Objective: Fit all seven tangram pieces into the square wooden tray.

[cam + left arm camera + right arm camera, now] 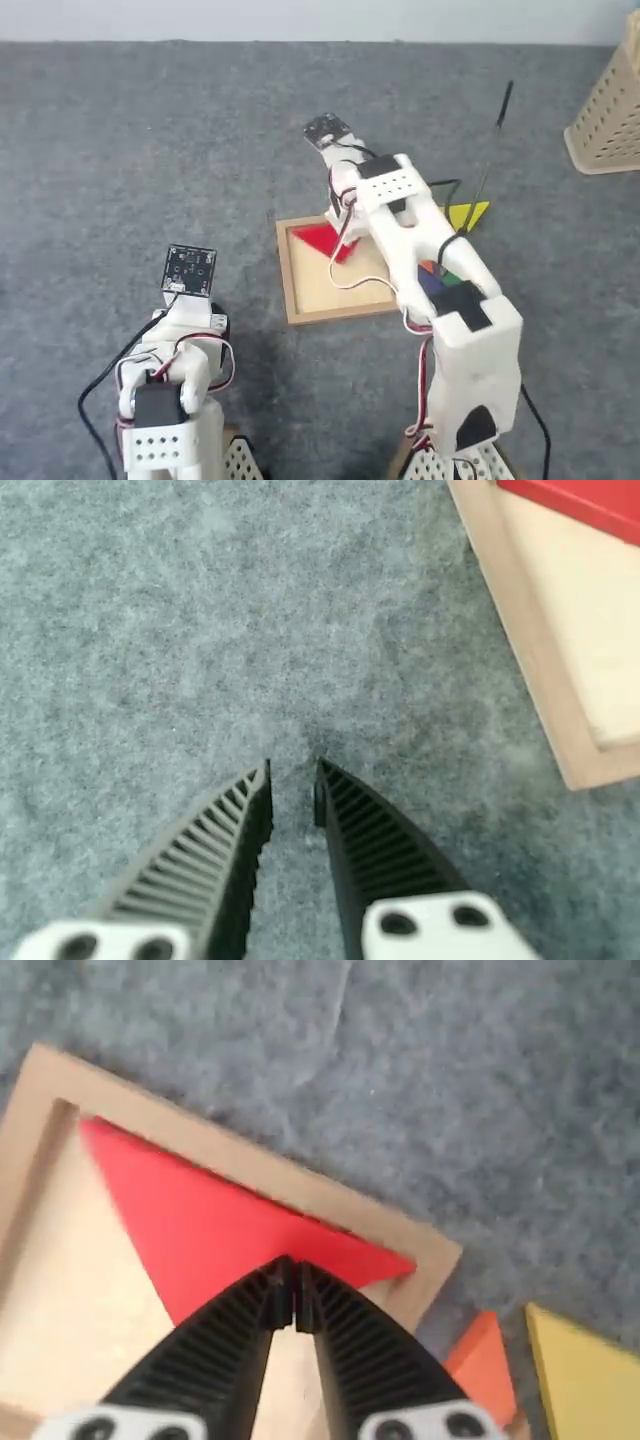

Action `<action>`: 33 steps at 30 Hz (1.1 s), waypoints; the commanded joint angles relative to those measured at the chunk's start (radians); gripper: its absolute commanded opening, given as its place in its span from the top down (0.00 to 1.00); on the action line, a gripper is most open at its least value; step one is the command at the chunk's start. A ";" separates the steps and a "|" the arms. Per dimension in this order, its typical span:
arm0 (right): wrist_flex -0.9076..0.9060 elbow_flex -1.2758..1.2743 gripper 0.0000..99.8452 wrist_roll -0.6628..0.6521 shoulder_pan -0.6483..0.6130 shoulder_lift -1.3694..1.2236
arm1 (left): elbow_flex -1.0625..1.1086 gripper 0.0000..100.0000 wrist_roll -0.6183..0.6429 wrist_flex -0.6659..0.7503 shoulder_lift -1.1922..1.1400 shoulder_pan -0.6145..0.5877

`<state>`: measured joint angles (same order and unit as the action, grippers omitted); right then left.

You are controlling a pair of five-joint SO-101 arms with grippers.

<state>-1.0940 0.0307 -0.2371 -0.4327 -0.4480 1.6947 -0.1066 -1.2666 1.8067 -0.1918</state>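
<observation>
Tangram pieces: we count one seated. The red triangle (220,1230) lies flat inside the wooden tray (285,275) with its long side flush along one rim. We judge this a sensible start, since a large piece against a wall leaves the rest of the floor in one open patch.

Right gripper (292,1295): claw clenched, tips meeting, nothing between them. It sits at the triangle's free edge, over the tray. We read it as a closed claw used as a pusher to nudge the piece against the rim, not as a grasp. We cannot tell whether the tips touch the wood.

Left gripper (292,778): fingers slightly parted and empty, above the grey carpet (150,150) just beside the tray's rim. That spot is well out of the working arm's way.

Outside the tray, the yellow triangle (470,213) and an orange piece (485,1365) lie on the carpet just past a tray corner. More coloured pieces (437,280) are partly hidden under the right arm. They are probably kept close for short reaches. Six are not yet in, so the task is at an early stage.
</observation>
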 commanded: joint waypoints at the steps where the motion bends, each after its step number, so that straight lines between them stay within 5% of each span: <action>1: -0.030 -0.052 0.99 0.038 0.036 0.171 | -0.010 0.93 0.008 0.000 0.021 0.003; 8: 0.127 -0.353 0.98 0.040 0.065 0.343 | -0.010 0.93 0.008 0.000 0.021 0.003; 15: 0.180 -0.390 0.84 0.081 0.104 0.283 | -0.010 0.93 0.008 0.000 0.021 0.003; 25: 0.183 -0.396 0.85 0.101 0.102 0.288 | -0.010 0.93 0.008 0.000 0.021 0.003; 33: 0.105 -0.396 0.99 0.106 0.105 0.206 | -0.010 0.93 0.008 0.000 0.021 0.003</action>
<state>-0.9375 -0.3636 -0.1435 -0.3360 -0.2455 1.6947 -0.1066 -1.2666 1.8067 -0.1918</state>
